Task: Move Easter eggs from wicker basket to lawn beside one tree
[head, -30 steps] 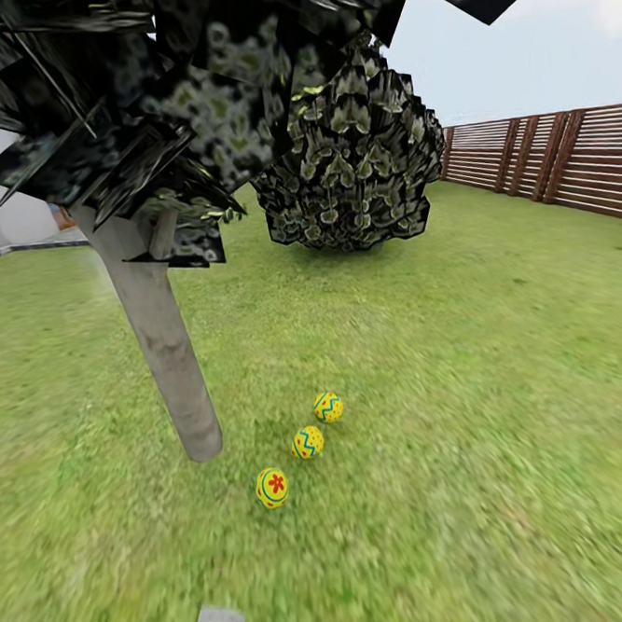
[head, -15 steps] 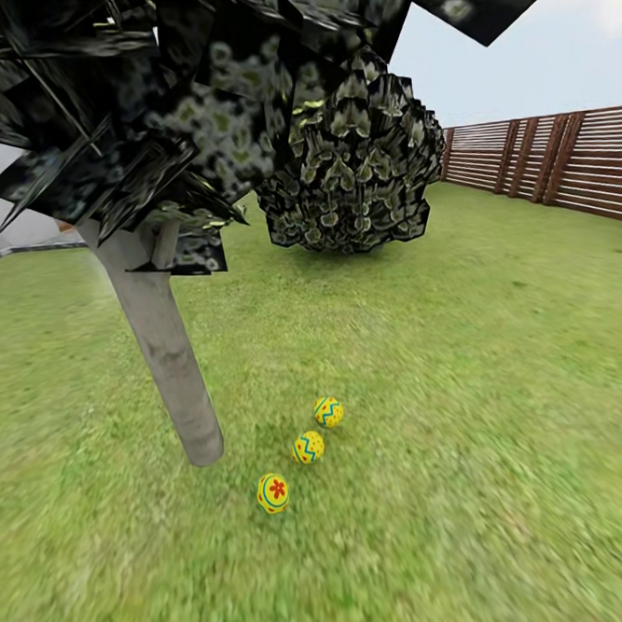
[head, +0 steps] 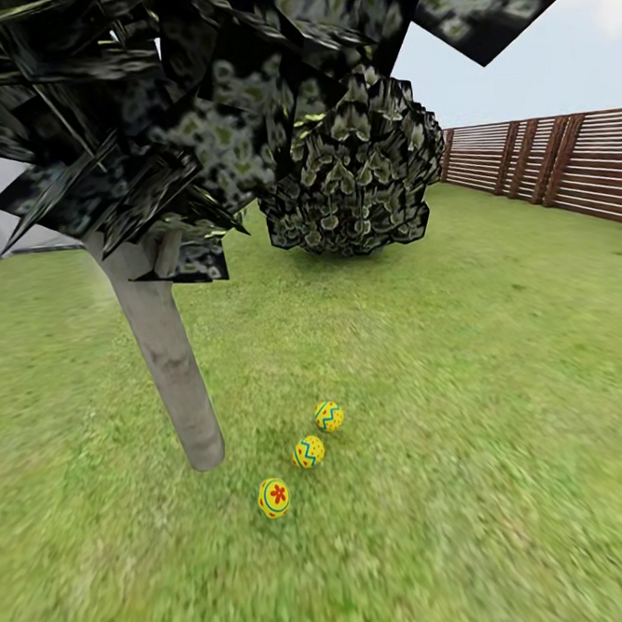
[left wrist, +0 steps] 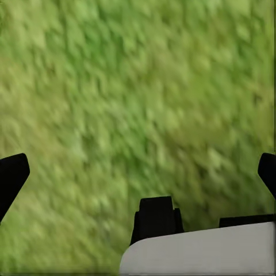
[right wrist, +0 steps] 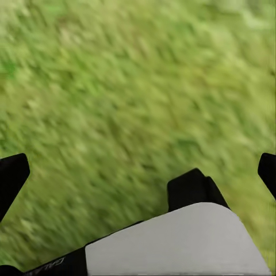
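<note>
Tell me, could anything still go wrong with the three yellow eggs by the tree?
Maybe. The yellow painted eggs, one with a red flower and two with blue zigzags, are round and lie loose on the green lawn, so a bump could roll them from the pale grey tree trunk. The robot stands close; driving forward might hit them.

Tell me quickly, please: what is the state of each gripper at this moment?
Left gripper: open, fingers spread wide, holding nothing, grass below.
Right gripper: open, fingers spread wide, holding nothing, grass below.

three eggs on lawn, right of tree
</note>
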Tool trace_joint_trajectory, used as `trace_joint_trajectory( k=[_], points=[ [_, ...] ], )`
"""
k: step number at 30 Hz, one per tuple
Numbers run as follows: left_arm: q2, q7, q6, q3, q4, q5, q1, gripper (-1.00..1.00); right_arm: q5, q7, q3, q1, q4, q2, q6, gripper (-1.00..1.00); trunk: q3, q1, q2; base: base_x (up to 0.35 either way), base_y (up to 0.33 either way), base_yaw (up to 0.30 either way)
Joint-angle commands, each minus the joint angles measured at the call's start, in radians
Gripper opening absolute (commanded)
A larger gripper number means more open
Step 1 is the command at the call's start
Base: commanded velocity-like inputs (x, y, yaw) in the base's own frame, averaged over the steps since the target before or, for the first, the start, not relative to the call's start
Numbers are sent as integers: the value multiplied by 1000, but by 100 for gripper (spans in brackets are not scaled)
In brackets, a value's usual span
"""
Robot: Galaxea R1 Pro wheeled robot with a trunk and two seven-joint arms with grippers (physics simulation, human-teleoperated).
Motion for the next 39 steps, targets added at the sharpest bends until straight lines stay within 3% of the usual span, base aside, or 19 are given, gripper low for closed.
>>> trace_joint_trajectory(
  k=[1,7,25,39],
  points=[
    [0,3,-4,-9,0,9,3,100,-12,5,-2,0,2,4,3,100,2,-4,7,0,0,0],
    [0,3,-6,-9,10,9,13,100,-17,5,-1,0,9,10,3,100,21,-27,49,0,0,0],
    [0,3,-6,-9,21,9,46,100,-13,6,2,0,165,11,3,100,78,-96,175,0,0,0],
    [0,3,-6,-9,21,9,48,100,-12,6,1,0,181,11,4,100,121,-150,273,0,0,0]
  ],
)
